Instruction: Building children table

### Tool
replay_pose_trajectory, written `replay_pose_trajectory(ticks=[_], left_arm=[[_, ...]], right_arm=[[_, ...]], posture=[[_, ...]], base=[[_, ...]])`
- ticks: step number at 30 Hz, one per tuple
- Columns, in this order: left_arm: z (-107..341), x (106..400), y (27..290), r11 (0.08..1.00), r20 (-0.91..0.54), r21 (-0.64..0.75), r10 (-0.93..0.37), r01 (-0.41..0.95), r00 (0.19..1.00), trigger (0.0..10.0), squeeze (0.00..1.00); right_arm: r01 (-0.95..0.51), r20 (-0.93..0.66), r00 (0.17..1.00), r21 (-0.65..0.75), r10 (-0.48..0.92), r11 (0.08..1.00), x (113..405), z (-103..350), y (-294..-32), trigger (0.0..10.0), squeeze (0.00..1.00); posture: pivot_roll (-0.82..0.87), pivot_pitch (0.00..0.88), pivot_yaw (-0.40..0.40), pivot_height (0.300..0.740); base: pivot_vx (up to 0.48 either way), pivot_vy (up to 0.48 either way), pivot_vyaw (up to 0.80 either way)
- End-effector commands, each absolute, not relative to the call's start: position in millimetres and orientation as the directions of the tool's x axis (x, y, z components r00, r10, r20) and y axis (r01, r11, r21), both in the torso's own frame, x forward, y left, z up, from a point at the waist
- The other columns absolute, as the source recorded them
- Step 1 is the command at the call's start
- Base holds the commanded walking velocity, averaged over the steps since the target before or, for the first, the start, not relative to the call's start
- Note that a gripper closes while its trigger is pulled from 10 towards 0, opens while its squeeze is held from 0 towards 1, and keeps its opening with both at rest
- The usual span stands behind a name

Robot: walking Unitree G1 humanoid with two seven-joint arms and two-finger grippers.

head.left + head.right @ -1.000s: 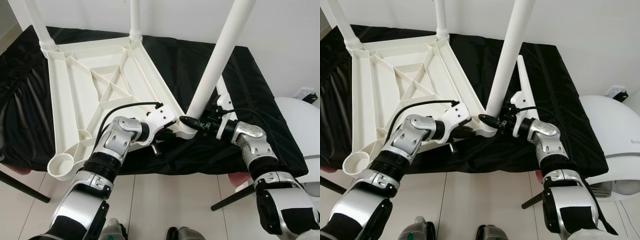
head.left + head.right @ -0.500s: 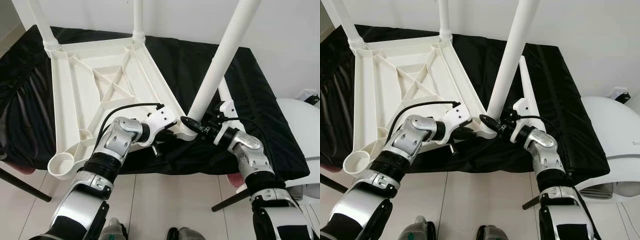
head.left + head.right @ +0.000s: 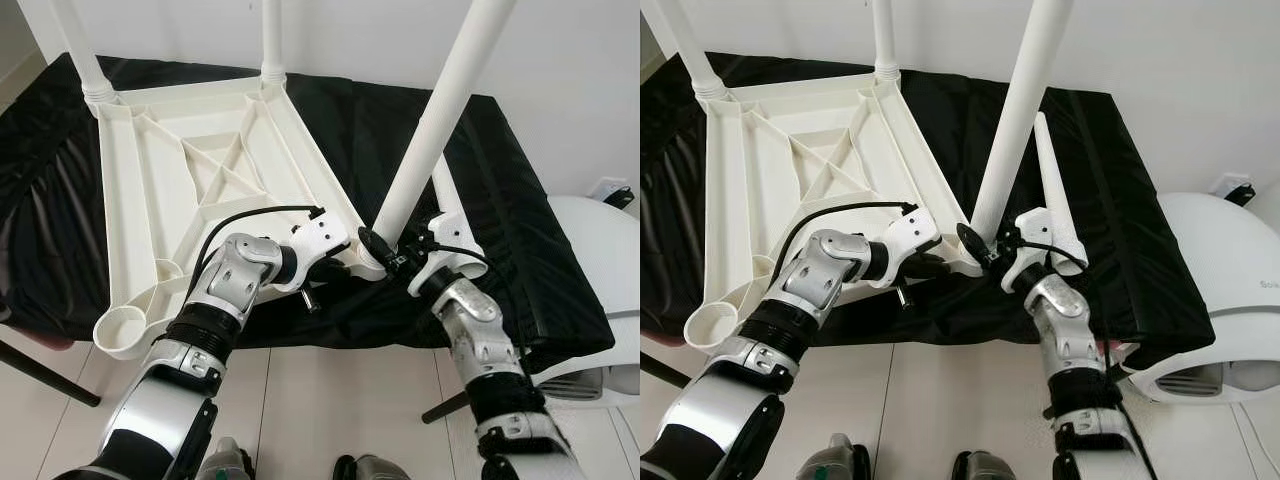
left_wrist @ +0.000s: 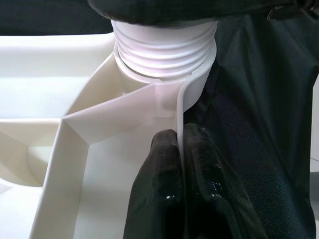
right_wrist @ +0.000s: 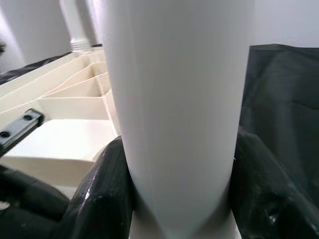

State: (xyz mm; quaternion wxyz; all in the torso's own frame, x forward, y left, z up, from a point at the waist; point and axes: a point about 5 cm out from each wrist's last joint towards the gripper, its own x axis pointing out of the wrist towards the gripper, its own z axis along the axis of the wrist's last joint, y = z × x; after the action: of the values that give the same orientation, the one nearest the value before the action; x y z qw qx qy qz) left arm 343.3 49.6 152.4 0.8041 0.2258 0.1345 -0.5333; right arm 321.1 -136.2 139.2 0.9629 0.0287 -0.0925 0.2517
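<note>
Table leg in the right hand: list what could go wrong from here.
1. The table leg stands upright in its corner socket, but turning it further may cross-thread or jam it.
2. The left hand pinches only the thin rim of the tabletop; it could slip and let the top shift.
3. The empty socket hangs past the black-covered table, so a hard push might tip the top.

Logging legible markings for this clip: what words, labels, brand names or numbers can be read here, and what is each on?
"So": the start of a grey word at the picture's edge, cut off, on the white rounded appliance at the robot's right in the right eye view.
No text shows on the upturned white table top, its legs, the black cloth or either gripper.
</note>
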Motion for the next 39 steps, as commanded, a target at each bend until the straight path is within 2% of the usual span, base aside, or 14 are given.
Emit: replay_pose_trajectory(ticks=[1,4,10,15,24,28,29,30,32,33,39], left_arm=[[145,350,52,0.500,-0.401,0.247,-0.727,0.830,0.557,10.0,0.00],[146,350,50,0.495,-0.398,0.246,-0.732,0.833,0.553,10.0,0.00],[147,349,49,0.494,-0.395,0.245,-0.735,0.834,0.551,10.0,0.00],[147,349,48,0.492,-0.391,0.244,-0.739,0.836,0.549,10.0,0.00],[147,349,47,0.490,-0.389,0.244,-0.741,0.837,0.547,10.0,0.00],[148,349,47,0.488,-0.388,0.246,-0.742,0.837,0.547,10.0,0.00],[148,349,47,0.488,-0.388,0.246,-0.742,0.837,0.547,10.0,0.00],[148,349,47,0.488,-0.388,0.247,-0.742,0.837,0.547,10.0,0.00],[148,349,47,0.488,-0.388,0.248,-0.742,0.837,0.547,10.0,0.00],[148,349,47,0.488,-0.387,0.248,-0.742,0.837,0.548,10.0,0.00],[148,349,47,0.489,-0.387,0.249,-0.741,0.836,0.548,10.0,0.00]], right_arm=[[-0.467,0.172,0.877,0.085,0.449,0.880,319,132,-131,0.0,0.00],[-0.395,0.164,0.912,0.106,0.376,0.912,316,133,-121,0.0,0.00],[-0.352,0.156,0.930,0.113,0.333,0.929,314,133,-115,0.0,0.00],[-0.263,0.152,0.958,0.116,0.245,0.958,307,134,-101,0.0,0.00],[-0.229,0.114,0.970,0.125,0.216,0.965,301,131,-86,0.0,0.00],[-0.205,0.092,0.976,0.121,0.195,0.971,303,130,-89,0.0,0.00],[-0.198,0.082,0.979,0.125,0.189,0.972,304,130,-91,3.5,0.00],[-0.198,0.075,0.979,0.124,0.189,0.972,305,129,-93,10.0,0.00],[-0.204,0.069,0.978,0.123,0.197,0.971,307,129,-95,10.0,0.00],[-0.207,0.072,0.977,0.130,0.199,0.970,308,129,-99,10.0,1.00],[-0.231,0.080,0.972,0.110,0.223,0.967,313,131,-112,10.0,1.00]], posture=[[-0.01,0.047,-0.050,0.740],[-0.02,0.045,-0.052,0.740],[-0.01,0.044,-0.053,0.740],[-0.01,0.045,-0.057,0.740],[-0.01,0.047,-0.059,0.740],[-0.01,0.046,-0.060,0.740],[-0.01,0.045,-0.062,0.740],[-0.01,0.042,-0.063,0.740],[-0.01,0.041,-0.064,0.740],[0.00,0.038,-0.065,0.740],[0.00,0.036,-0.068,0.740]], base=[[0.000,0.000,0.00],[0.000,0.000,0.00],[0.000,0.000,0.00],[0.000,0.000,0.00],[0.000,0.000,0.00],[0.000,0.000,0.00],[0.000,0.000,0.00],[0.000,0.000,0.00],[0.000,0.000,0.00],[0.000,0.000,0.00],[0.000,0.000,0.00]])
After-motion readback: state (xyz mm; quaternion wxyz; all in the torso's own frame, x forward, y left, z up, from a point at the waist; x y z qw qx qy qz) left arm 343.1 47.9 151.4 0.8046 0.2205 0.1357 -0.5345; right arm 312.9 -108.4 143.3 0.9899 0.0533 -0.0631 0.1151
